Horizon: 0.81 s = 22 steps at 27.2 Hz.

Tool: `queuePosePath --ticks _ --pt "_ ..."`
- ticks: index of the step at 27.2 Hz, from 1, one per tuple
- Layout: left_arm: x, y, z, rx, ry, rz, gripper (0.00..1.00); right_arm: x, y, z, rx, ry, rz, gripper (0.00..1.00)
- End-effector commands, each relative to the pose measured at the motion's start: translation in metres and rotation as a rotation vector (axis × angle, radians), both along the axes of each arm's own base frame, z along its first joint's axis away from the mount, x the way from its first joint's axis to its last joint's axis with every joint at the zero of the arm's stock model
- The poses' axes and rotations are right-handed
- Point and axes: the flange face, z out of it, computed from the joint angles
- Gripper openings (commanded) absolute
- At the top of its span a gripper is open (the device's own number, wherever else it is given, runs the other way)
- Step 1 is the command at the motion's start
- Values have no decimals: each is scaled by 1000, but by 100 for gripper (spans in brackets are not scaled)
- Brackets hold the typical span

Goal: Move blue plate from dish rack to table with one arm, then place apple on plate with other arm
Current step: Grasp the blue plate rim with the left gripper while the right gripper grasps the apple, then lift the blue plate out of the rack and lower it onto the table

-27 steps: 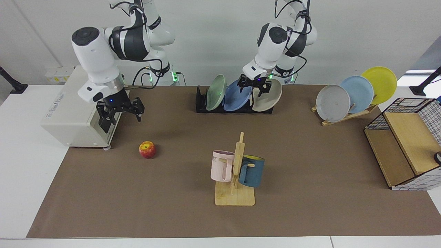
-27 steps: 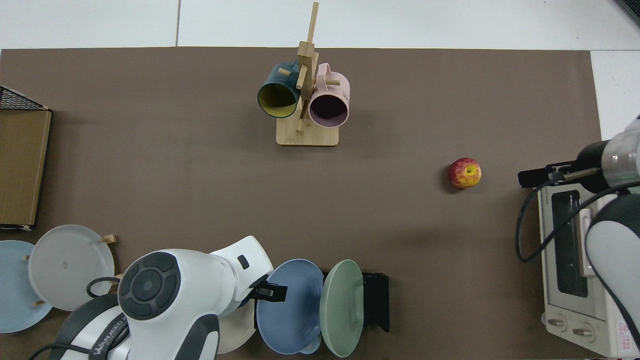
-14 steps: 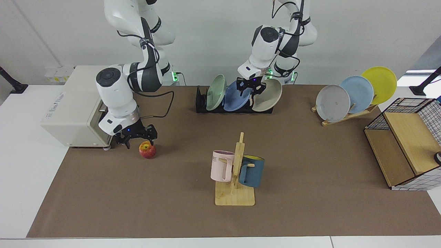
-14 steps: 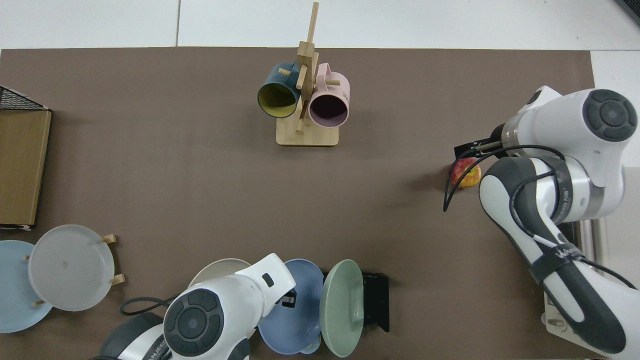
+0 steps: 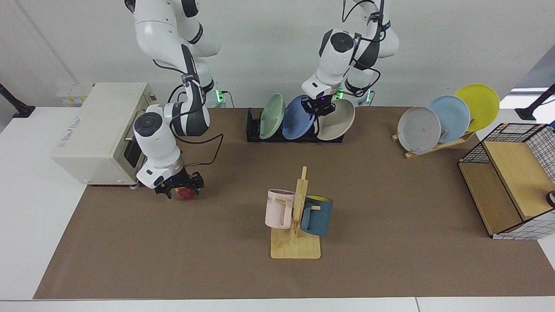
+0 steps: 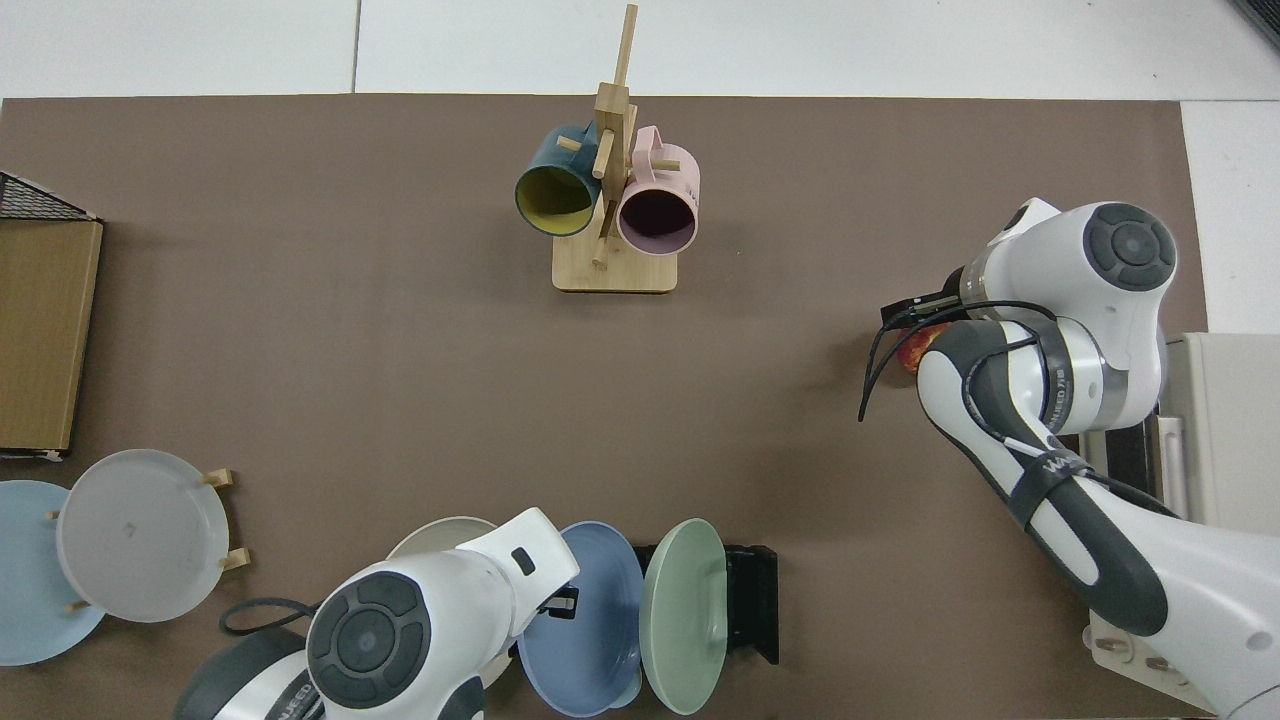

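Blue plate [image 5: 298, 118] stands in the dish rack [image 5: 253, 130]; my left pincer [image 5: 319, 108] grips its rim (lifting out comes next). My right pincer [image 5: 181, 185] straddles the apple [image 5: 185, 193] on the counter [image 5: 390, 195], closure unclear.

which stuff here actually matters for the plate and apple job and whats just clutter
Part of the job:
- blue plate, in the dish rack
- apple, on the table
- left gripper, at the blue plate's rim
- right gripper, down over the apple

Just lying about:
- green plate, cream plate
- mug tree
- wooden plate stand
- toaster oven
- wire basket
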Motion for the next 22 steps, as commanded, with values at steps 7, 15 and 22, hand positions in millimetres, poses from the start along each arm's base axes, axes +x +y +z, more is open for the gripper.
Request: queuePosePath --ticks 7,15,22 --pt "29 25 53 -8 11 1 0 -17 -2 -16 15 26 -15 100" --pt "101 78 59 -93 -70 69 0 -17 -4 -20 14 31 -16 100" --pt "156 100 24 -223 -105 215 0 -18 -5 -21 14 34 -19 100"
